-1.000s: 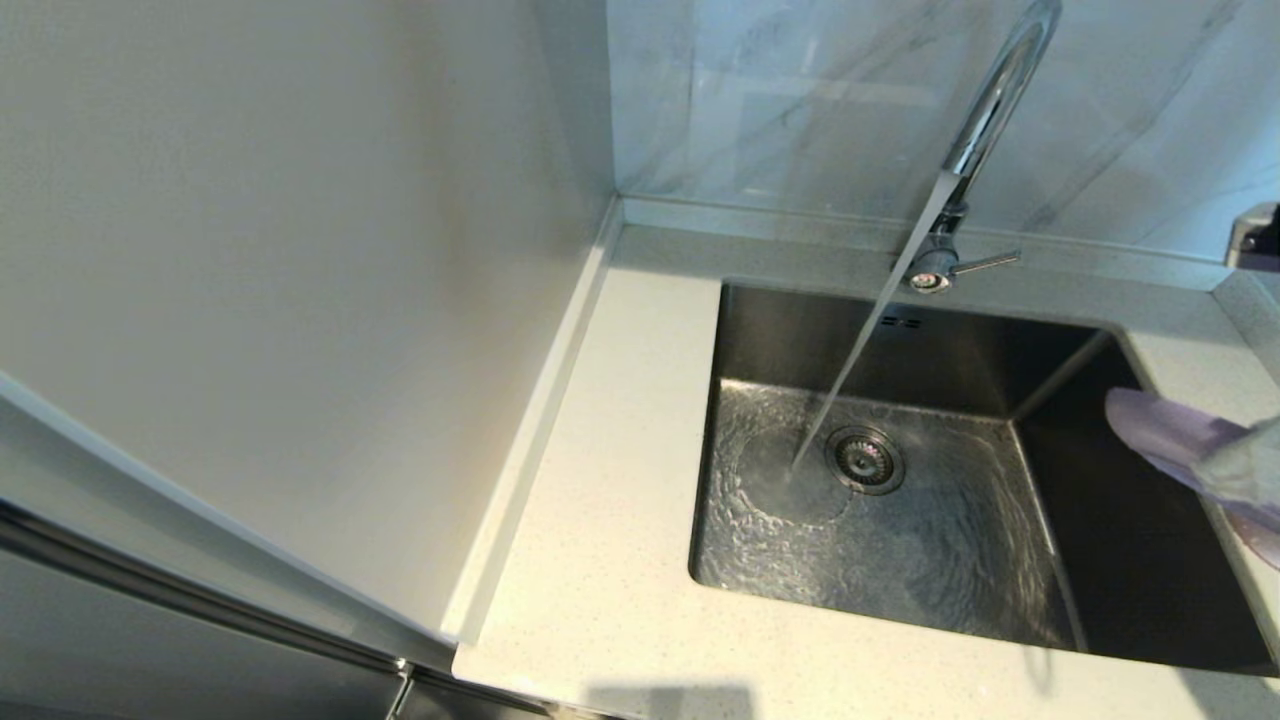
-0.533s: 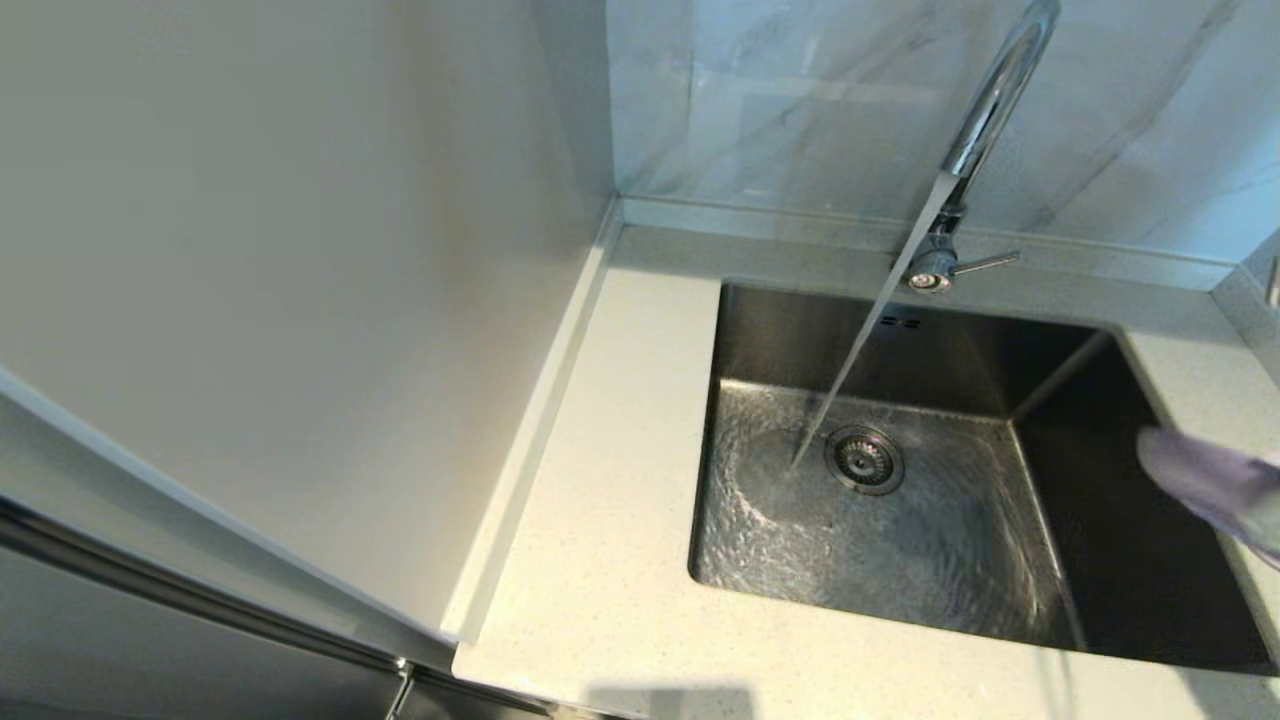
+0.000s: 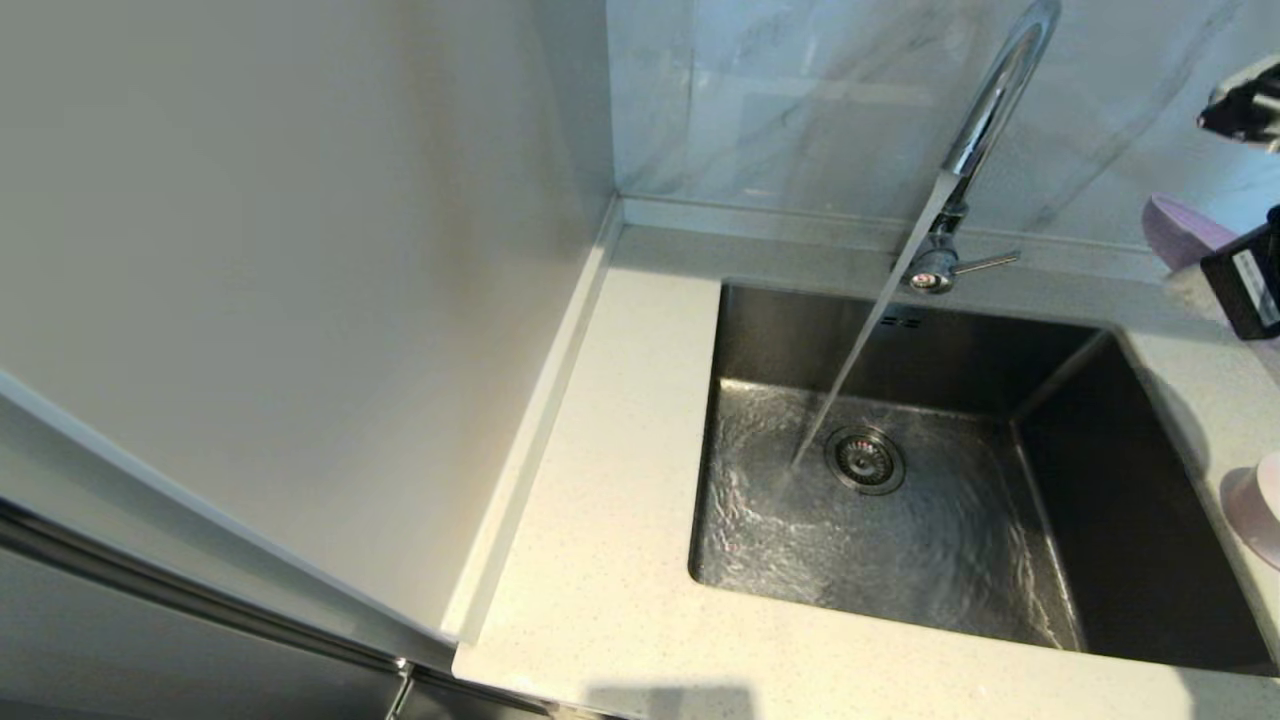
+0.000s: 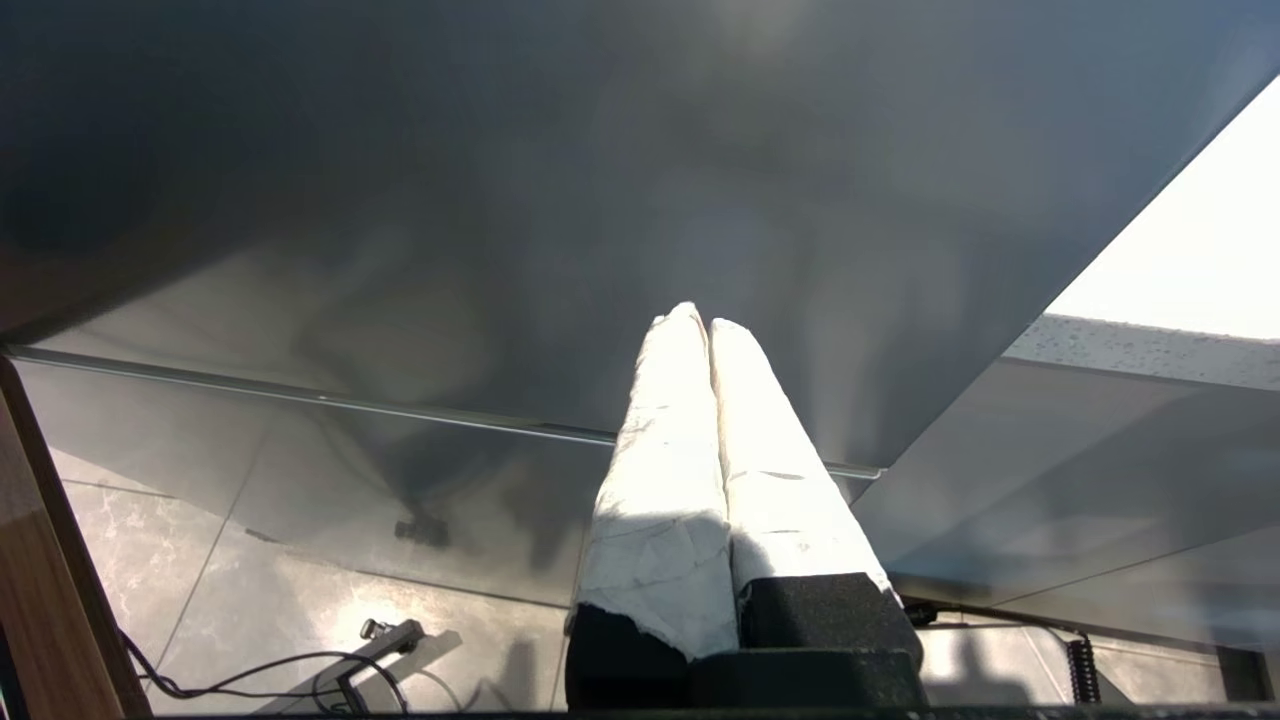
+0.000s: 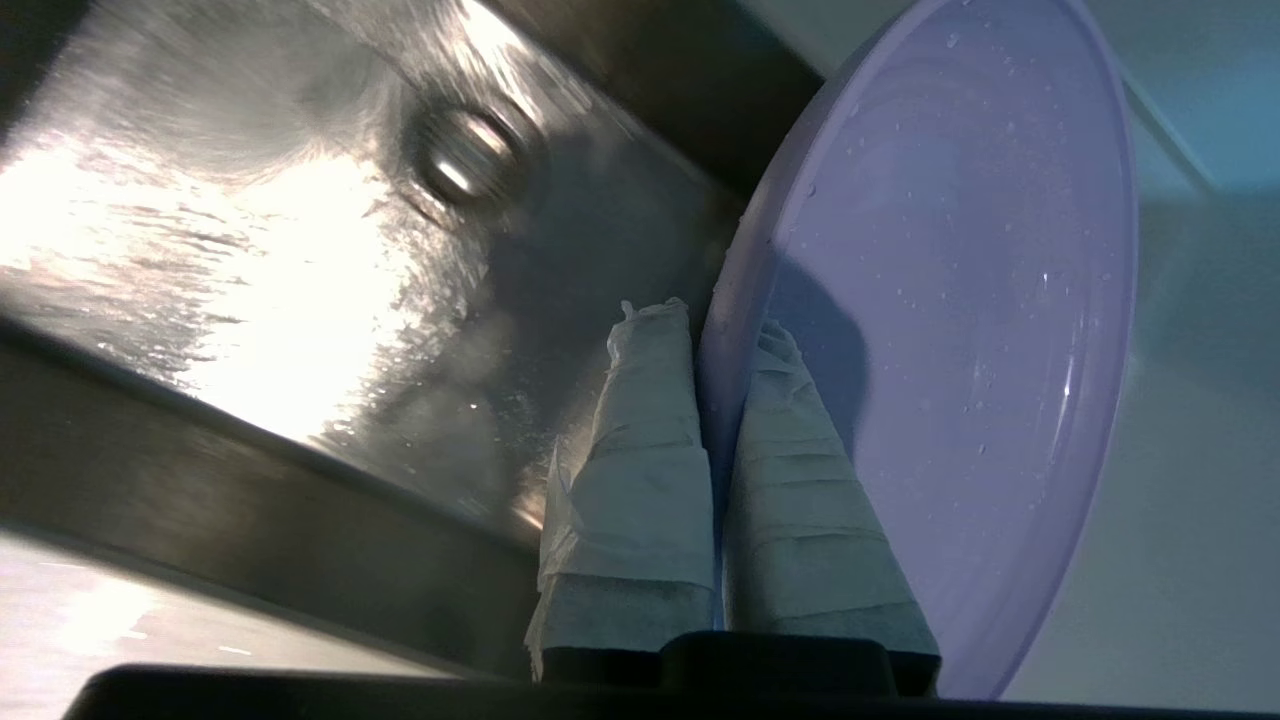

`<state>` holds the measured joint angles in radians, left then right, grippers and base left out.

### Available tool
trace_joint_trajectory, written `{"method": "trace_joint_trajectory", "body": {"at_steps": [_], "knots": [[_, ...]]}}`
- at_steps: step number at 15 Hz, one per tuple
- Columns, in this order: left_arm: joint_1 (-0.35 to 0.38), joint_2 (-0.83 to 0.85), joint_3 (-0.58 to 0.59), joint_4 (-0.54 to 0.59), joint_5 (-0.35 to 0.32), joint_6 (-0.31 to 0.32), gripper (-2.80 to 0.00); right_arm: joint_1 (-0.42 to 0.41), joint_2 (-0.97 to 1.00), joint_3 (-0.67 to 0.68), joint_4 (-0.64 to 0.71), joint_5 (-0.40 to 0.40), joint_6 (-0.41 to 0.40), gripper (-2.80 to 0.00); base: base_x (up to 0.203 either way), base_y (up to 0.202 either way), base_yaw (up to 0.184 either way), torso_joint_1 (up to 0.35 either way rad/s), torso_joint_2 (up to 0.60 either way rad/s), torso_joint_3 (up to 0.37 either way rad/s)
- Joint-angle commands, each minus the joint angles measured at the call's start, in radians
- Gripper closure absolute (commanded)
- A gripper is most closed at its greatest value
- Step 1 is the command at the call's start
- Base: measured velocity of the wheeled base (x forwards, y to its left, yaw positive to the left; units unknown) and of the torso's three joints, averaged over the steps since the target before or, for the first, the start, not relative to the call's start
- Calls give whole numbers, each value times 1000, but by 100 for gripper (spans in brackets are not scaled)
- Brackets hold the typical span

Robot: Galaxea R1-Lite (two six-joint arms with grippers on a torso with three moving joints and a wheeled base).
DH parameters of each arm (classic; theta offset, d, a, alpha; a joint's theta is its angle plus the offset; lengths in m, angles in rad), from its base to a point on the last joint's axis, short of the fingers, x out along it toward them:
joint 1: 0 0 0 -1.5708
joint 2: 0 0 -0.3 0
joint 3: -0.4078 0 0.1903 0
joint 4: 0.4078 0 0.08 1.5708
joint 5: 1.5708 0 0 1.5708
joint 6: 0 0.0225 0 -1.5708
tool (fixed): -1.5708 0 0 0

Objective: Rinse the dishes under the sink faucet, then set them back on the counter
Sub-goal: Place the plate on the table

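Observation:
My right gripper (image 5: 715,325) is shut on the rim of the lilac plate (image 5: 950,330), which stands on edge and is wet with droplets. In the head view the plate (image 3: 1175,230) hangs at the far right, above the counter's back corner and right of the faucet (image 3: 985,110). Water runs from the faucet into the sink (image 3: 1100,500), landing left of the drain (image 3: 865,460). The pink bowl (image 3: 1255,510) sits on the counter (image 3: 620,450) at the right edge, partly cut off. My left gripper (image 4: 697,318) is shut and empty, parked low by a cabinet front.
The faucet's lever (image 3: 985,263) points right at its base. A plain wall panel (image 3: 300,300) borders the counter on the left. Marble-veined tiles (image 3: 800,100) rise behind the low raised back edge. Cables (image 4: 300,670) lie on the floor below the left arm.
The right gripper has carried the plate from over the sink's right side up and back to beside the faucet. The pink bowl now shows at the right edge. Water keeps running.

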<state>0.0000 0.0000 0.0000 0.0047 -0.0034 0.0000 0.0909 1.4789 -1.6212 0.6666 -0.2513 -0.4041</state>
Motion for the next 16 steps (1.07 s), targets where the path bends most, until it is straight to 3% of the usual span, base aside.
{"method": "trace_joint_trajectory", "body": {"at_steps": [1,6,8,16], "knots": [[0,0,0,0,-1,0,0,-58,28,52,-3,-33,-37,0,0,0,0,0,0,0],[0,0,0,0,0,0,0,-125,144,60,-166,-36,-51,0,0,0,0,0,0,0],[0,0,0,0,-1,0,0,-178,197,87,-257,-36,-98,0,0,0,0,0,0,0],[0,0,0,0,-1,0,0,-266,368,215,-732,-33,-158,0,0,0,0,0,0,0]]}}
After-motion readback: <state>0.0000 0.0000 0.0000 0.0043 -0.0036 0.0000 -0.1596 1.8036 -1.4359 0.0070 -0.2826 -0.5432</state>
